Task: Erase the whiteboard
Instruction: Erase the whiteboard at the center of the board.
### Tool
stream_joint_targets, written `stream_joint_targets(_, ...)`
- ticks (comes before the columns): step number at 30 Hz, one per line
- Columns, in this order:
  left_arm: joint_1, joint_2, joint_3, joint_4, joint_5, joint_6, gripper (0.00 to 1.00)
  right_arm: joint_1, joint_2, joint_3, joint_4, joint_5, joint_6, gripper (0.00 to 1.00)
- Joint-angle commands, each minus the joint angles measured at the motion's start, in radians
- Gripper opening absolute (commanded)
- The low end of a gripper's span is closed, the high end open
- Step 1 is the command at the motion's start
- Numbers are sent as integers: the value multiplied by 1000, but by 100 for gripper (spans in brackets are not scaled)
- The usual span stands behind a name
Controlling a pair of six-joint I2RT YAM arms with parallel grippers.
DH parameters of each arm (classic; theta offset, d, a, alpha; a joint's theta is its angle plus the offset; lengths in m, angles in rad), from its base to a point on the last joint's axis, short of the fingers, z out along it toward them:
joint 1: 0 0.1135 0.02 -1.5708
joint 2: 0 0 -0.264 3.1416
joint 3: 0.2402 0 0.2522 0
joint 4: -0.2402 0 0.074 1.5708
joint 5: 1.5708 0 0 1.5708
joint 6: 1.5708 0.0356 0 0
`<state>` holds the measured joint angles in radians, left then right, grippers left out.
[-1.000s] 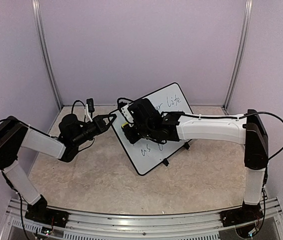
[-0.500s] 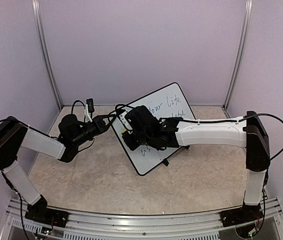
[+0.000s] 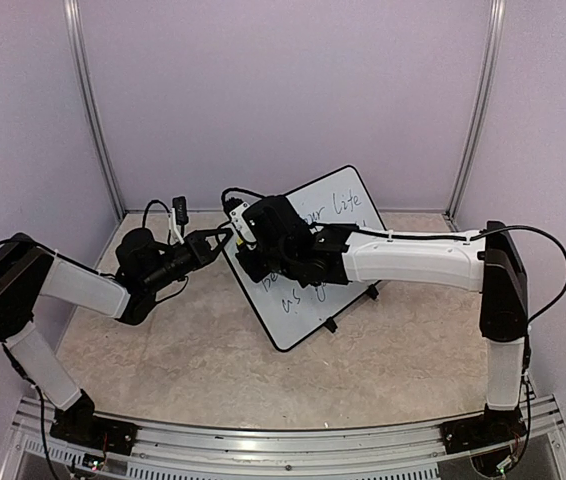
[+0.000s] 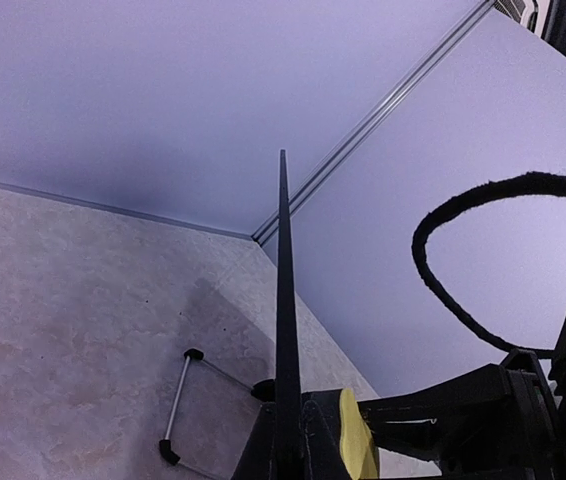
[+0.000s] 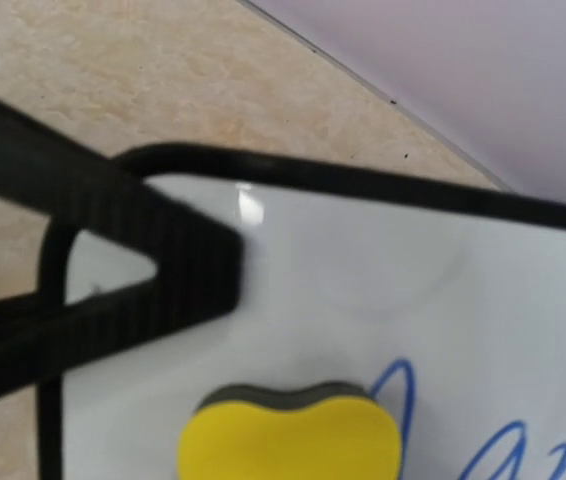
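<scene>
The whiteboard (image 3: 308,305) stands tilted on the table, with handwriting on its upper right and lower parts. My left gripper (image 3: 221,240) is shut on the board's left rim; in the left wrist view the whiteboard (image 4: 284,300) runs edge-on up from between the fingers (image 4: 325,440). My right gripper (image 3: 250,256) is shut on a yellow sponge (image 5: 290,440) whose dark face presses on the board near its top left corner. Blue writing (image 5: 395,395) begins just right of the sponge. The sponge (image 4: 356,435) also shows beside the left fingers.
The left gripper's black finger (image 5: 113,280) crosses the corner of the whiteboard (image 5: 483,290) close to the sponge. The board's wire stand (image 4: 178,405) rests on the marbled table behind it. A looped black cable (image 4: 443,280) hangs by the right arm. Walls (image 3: 283,100) close the back.
My right gripper has slid the sponge a little way up the board toward its top left corner. The left gripper and the board have stayed put.
</scene>
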<state>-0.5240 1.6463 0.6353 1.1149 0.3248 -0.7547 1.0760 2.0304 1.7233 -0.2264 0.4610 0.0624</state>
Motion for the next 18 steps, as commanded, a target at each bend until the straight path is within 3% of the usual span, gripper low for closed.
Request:
stream_joint_targets(1,-19,-25,-17,32,76,18,0,-22,21,-7,26,-3,-15,15)
stream_joint_targets(12,-19,-28,-16,36,82,17,0,-22,-114,-274,59,-52,44,14)
stream_joint_targets(18,-19,-28,-17,39,84,15,0,-24,-95,-243,77,-37,10,14)
